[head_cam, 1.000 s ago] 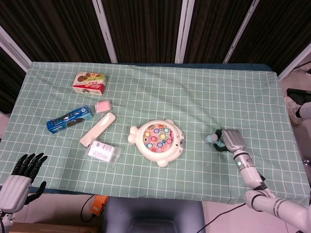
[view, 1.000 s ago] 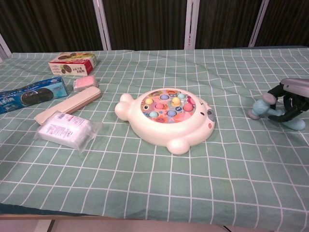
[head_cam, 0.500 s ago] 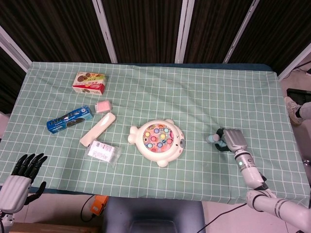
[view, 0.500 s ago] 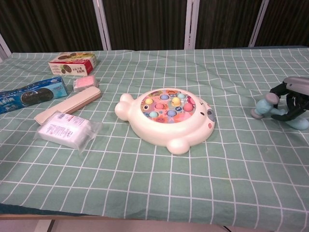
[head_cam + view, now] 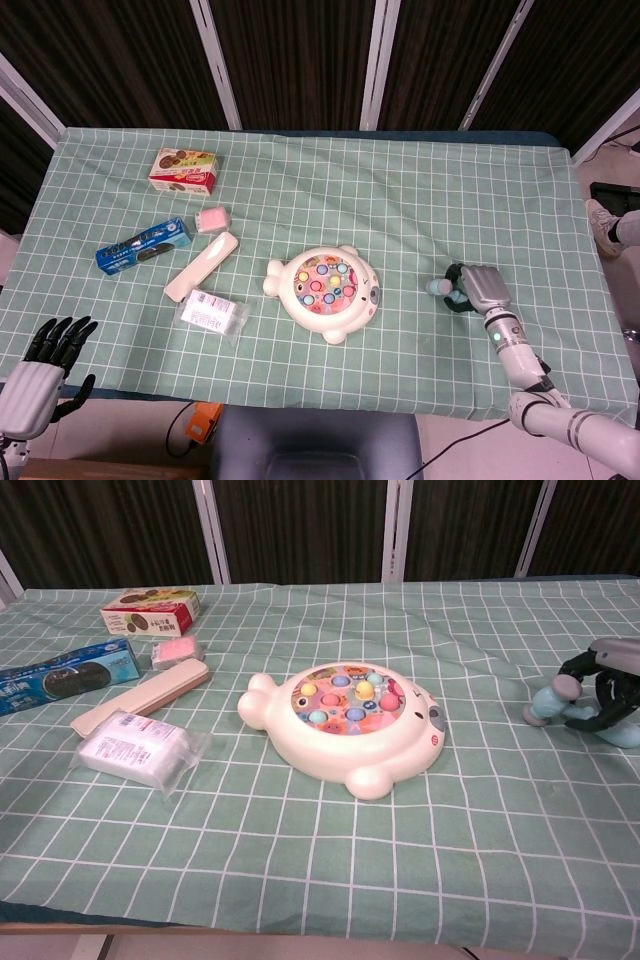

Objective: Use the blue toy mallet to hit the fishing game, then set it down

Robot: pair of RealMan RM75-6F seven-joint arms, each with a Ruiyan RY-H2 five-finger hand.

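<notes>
The blue toy mallet [image 5: 548, 702] lies low over the cloth at the far right, its grey-tipped head [image 5: 437, 287] pointing left. My right hand [image 5: 482, 288] grips its handle, dark fingers [image 5: 590, 695] curled around it. The white fishing game [image 5: 325, 284] with coloured round knobs sits mid-table [image 5: 350, 725], well to the left of the mallet. My left hand [image 5: 45, 365] hangs off the front left corner of the table, fingers spread and holding nothing.
On the left of the green checked cloth [image 5: 400, 200] lie a biscuit box [image 5: 184, 169], a blue cookie pack [image 5: 143, 246], a pink block [image 5: 211, 218], a cream bar [image 5: 201, 265] and a clear wrapped packet [image 5: 211, 314].
My right hand and the mallet have drifted slightly to the right, away from the fishing game. Nothing else has moved.
</notes>
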